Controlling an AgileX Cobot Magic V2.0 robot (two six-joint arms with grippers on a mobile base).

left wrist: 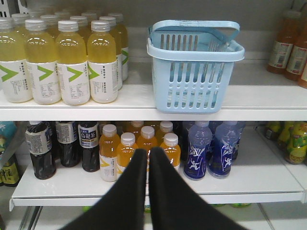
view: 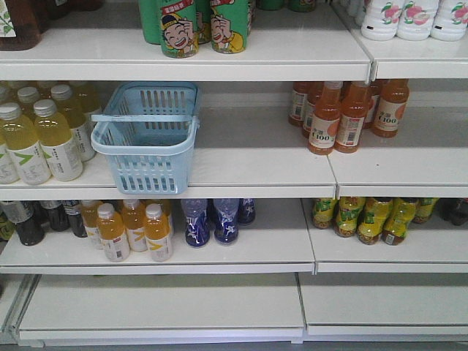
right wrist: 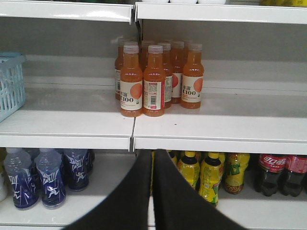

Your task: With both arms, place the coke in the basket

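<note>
The light blue basket (view: 146,146) stands empty on the middle shelf, its flat handle lying across the rim. The left wrist view shows the basket (left wrist: 192,81) above and right of my left gripper (left wrist: 147,153), which is shut with nothing in it, in front of the orange-juice bottles on the lower shelf. My right gripper (right wrist: 152,154) is also shut and empty, below the middle shelf's edge, with a corner of the basket (right wrist: 9,86) at the far left. The coke is in view at the lower right of the right wrist view. Neither arm shows in the front view.
Pale yellow drink bottles (view: 44,139) stand left of the basket and orange C100 bottles (view: 344,117) to its right. On the lower shelf are orange-juice bottles (left wrist: 139,148), blue bottles (left wrist: 211,153), yellow bottles (right wrist: 206,175) and dark cola bottles with red labels (right wrist: 280,172). The bottom shelf (view: 161,303) is bare.
</note>
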